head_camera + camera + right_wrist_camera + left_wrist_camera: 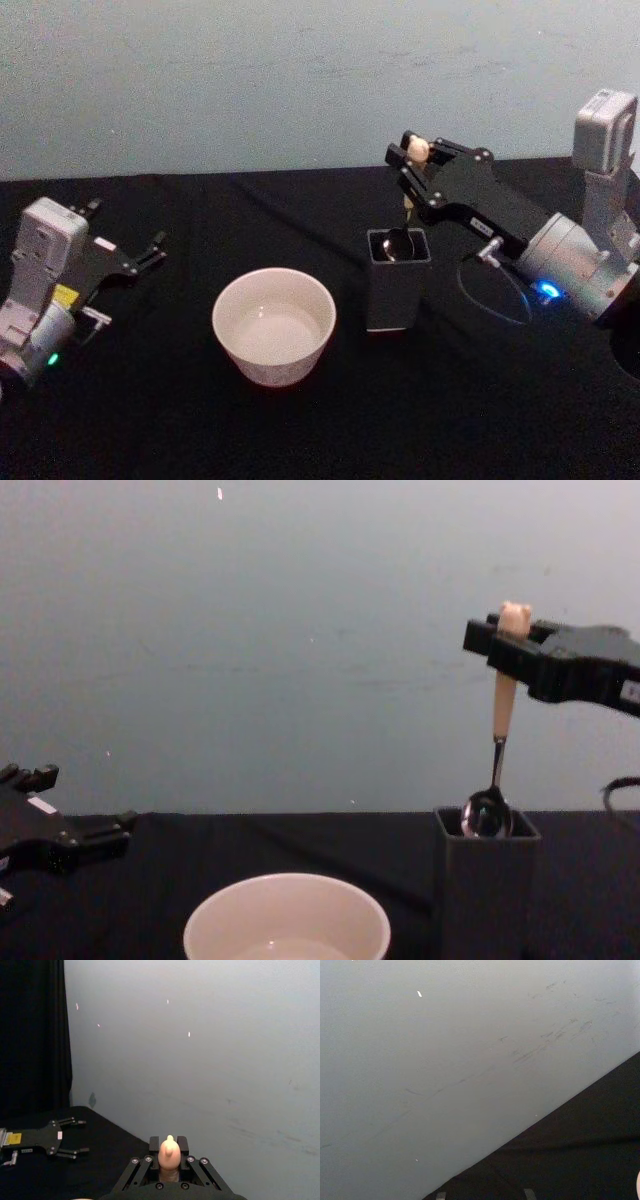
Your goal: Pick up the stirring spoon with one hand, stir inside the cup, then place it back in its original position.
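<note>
Item one, the table [480, 420]: it is covered in black cloth and carries the two vessels of the task.

Item two, the arms. The right end effector [412, 160] reaches in from the right and stands directly above the holder. It is closed on the top of the spoon's handle, with the bear head showing just above the jaws in the right wrist view. The left end effector [125, 228] lies parked near the table's left edge. Its jaws are spread wide and hold nothing.

Item three, the cup [273, 325]: it is upright and near the middle of the table. It stands to the robot's left of the holder and a little nearer the robot, with a clear gap between the two.

Item four, the holder [397, 280]: it is upright with its square mouth open upward.

Item five, the stirring spoon [503, 705]: it hangs with its long axis near vertical and its handle uppermost. Its metal bowl sits level with the holder's rim, just inside the mouth.

Assessment: the spoon is going back into the holder. The stirring in the cup is done, and what remains is a straight descent into the holder and the release of the spoon. The right arm has the grasp and is the nearer, so the left arm has no part to play. The risk is the spoon's bowl catching the holder wall if the hand drifts sideways during the descent.
</note>
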You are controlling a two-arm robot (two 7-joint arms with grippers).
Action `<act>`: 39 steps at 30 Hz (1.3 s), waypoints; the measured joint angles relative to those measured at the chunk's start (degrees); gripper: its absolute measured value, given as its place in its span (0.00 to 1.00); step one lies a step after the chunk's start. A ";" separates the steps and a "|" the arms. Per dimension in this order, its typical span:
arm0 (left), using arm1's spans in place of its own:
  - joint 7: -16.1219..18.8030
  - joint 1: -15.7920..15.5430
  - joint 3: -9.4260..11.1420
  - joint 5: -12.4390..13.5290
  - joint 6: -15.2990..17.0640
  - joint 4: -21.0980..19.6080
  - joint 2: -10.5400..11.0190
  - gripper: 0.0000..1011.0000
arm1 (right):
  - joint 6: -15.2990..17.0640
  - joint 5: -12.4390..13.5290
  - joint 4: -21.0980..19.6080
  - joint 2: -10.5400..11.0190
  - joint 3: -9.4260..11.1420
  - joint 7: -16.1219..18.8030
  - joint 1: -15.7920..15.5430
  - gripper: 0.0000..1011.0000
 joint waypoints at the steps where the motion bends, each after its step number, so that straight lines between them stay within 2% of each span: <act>1: 0.00 0.00 0.00 0.00 0.00 0.00 0.00 0.99 | 0.04 -0.18 0.39 -0.31 -0.16 -0.13 0.00 0.21; 16: 0.00 0.00 0.00 0.00 0.00 0.00 0.00 0.99 | 1.30 -0.26 5.29 -3.34 -0.99 -1.28 0.14 0.21; 23: 0.00 0.00 0.00 0.00 0.00 0.00 0.00 0.99 | 1.19 0.86 7.65 -4.51 -0.80 -1.00 -0.01 0.21; 39: 0.00 0.00 0.00 0.00 0.00 0.00 0.00 0.99 | 0.48 1.68 10.19 -5.74 -0.64 -0.85 -0.55 0.21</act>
